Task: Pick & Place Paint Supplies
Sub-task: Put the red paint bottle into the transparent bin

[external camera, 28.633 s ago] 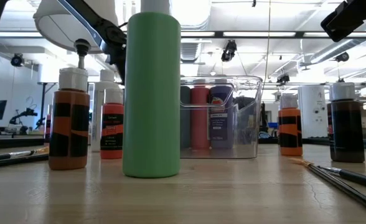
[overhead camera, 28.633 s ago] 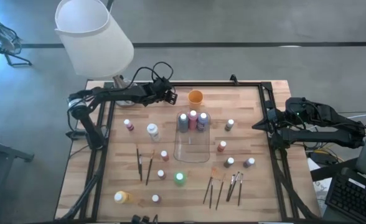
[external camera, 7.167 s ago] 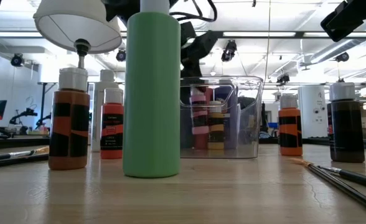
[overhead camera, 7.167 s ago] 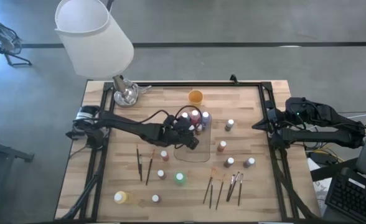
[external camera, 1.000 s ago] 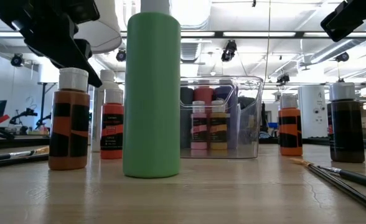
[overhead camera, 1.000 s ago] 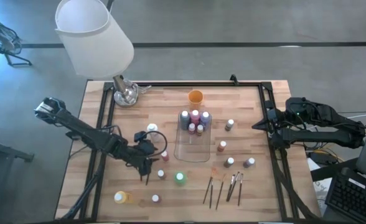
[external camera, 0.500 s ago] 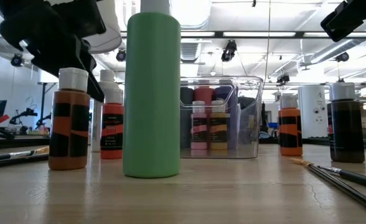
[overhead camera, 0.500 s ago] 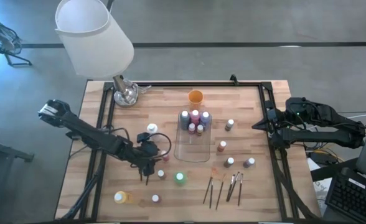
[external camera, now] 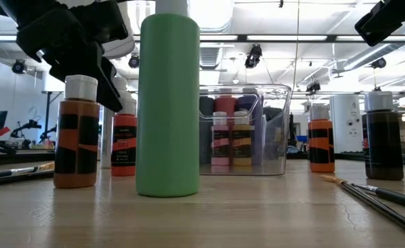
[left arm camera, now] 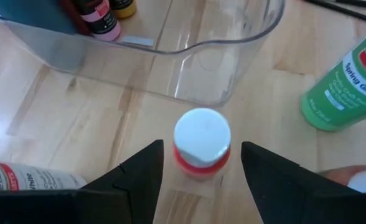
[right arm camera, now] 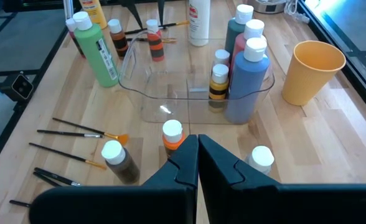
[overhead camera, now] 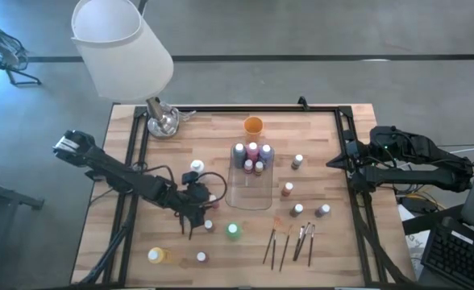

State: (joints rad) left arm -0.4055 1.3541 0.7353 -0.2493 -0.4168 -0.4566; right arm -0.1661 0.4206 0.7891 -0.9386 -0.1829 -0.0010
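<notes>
We count five bottles standing in the tray. Left end effector hangs wide over a red bottle just beside the tray's corner, jaws either side, not yet gripping. Right end effector is closed and parked over the desk's right side. Roughly ten bottles and all brushes lie outside; we judge well under half done.

Five bottles in one tray
</notes>
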